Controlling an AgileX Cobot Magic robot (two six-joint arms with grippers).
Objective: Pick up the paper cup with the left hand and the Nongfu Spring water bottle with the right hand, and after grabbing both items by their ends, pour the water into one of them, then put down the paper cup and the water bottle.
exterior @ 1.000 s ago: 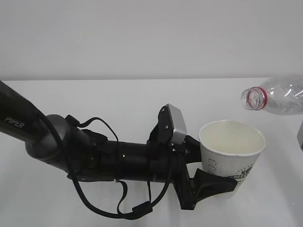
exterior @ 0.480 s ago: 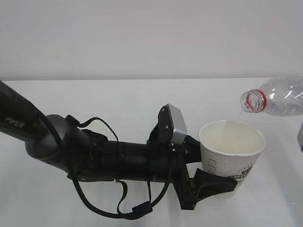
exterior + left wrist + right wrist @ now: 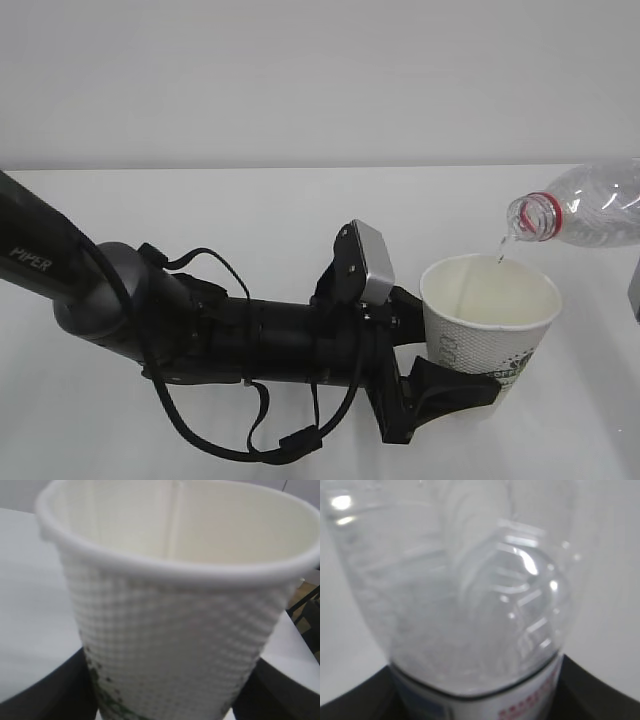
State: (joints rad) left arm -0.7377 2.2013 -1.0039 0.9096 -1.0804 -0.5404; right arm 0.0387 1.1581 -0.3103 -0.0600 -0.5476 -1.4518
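Note:
The white paper cup (image 3: 490, 325) stands upright, off the table, with my left gripper (image 3: 450, 350) shut on its lower part. In the left wrist view the cup (image 3: 175, 625) fills the frame, with a black finger (image 3: 45, 695) pressed against each side. The clear Nongfu Spring water bottle (image 3: 590, 205) lies tilted at the upper right. Its capless, red-ringed mouth (image 3: 530, 215) points down over the cup's rim. A thin stream of water (image 3: 502, 245) falls from it into the cup. In the right wrist view my right gripper (image 3: 475, 702) is shut on the bottle (image 3: 460, 590) at its label.
The left arm marked PIPER (image 3: 150, 320), with its loose cables, stretches across the white table (image 3: 250, 210) from the left. A plain white wall (image 3: 300, 80) rises behind the table's far edge.
The bottle's mouth has dipped a little lower. A thin stream of water has started running into the cup. The left arm and the cup have stayed still.

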